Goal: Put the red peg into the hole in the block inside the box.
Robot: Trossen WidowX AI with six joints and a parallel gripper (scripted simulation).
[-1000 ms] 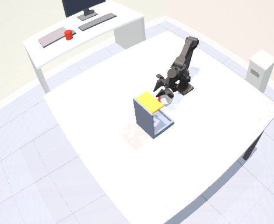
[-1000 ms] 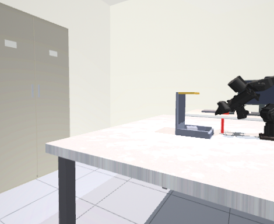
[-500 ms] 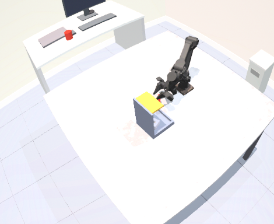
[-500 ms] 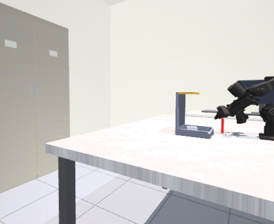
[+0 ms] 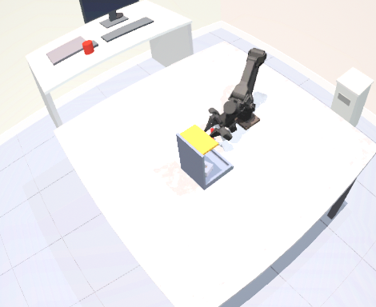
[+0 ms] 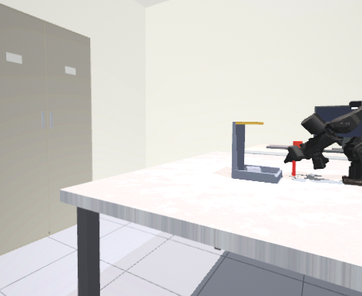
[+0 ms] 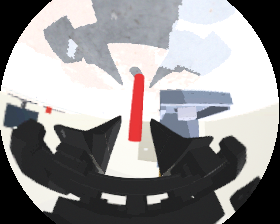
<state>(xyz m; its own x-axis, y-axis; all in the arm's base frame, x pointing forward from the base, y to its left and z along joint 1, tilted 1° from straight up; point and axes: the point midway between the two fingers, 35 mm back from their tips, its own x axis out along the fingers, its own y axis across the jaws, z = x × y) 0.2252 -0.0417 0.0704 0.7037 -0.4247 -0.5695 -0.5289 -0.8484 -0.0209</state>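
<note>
The red peg [image 5: 212,130] [image 6: 293,169] [image 7: 137,107] stands upright on the table in front of the box; the near finger hides its top in the exterior view. My gripper [image 5: 209,134] [image 6: 286,160] [image 7: 136,119] is partly open, its fingertips either side of the peg's upper part, with a gap on each side in the wrist view. The grey box [image 5: 190,159] [image 6: 237,151] [image 7: 172,98] has a tall back wall and low rims. Its flat yellow roof [image 5: 198,139] [image 6: 249,123] juts out above the pale block [image 5: 209,169] [image 6: 253,169] [image 7: 187,113]. The hole is not clear to see.
The roof edge is close beside the fingers in the top view. The arm's base [image 5: 249,122] [image 6: 360,181] stands on the table, on the opposite side of the peg from the box. A desk [image 5: 103,61] with a monitor, keyboard and red mug [image 5: 88,47] stands apart.
</note>
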